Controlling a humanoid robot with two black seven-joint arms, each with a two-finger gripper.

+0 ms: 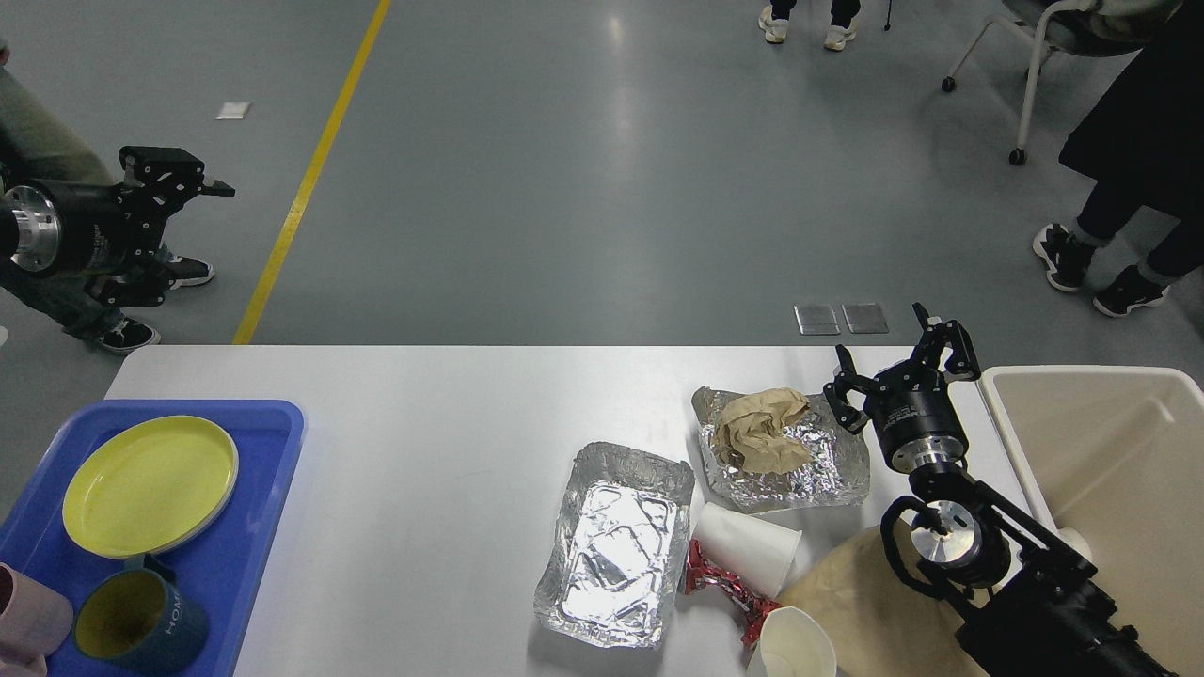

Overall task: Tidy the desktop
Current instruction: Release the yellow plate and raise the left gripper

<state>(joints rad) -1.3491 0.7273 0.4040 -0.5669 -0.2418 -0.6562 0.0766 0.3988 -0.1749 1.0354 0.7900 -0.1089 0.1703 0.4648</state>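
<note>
A grey workshop floor with a yellow painted line [310, 174] lies behind a large, smooth white rectangular table [423, 423] with rounded corners, which fills the lower half of the view.

The right gripper [898, 362] hovers over the table's far right part, its two black fingers spread apart and holding nothing. Just to its left sits a crinkled silver foil tray [828, 475] with a crumpled brown paper wad [757, 428] resting in it. Nearer the viewer, a second, empty silver foil tray [611, 545] lies beside a white paper cup [748, 550] tipped on its side. A red and silver shiny wrapper [710, 578] lies against that cup, and another white paper cup [795, 644] stands at the bottom edge. A tan paper sheet [856, 602] lies under the right arm. A beige rectangular bin [1101, 451] stands at the table's right end.

The left gripper [202, 202] is raised off the table's far left corner, above the floor, its fingers parted and empty. Below it, a blue plastic tray [254, 527] on the left end carries a round yellow plate [150, 484], a dark blue mug [146, 625] and a pink cup [28, 621].
</note>
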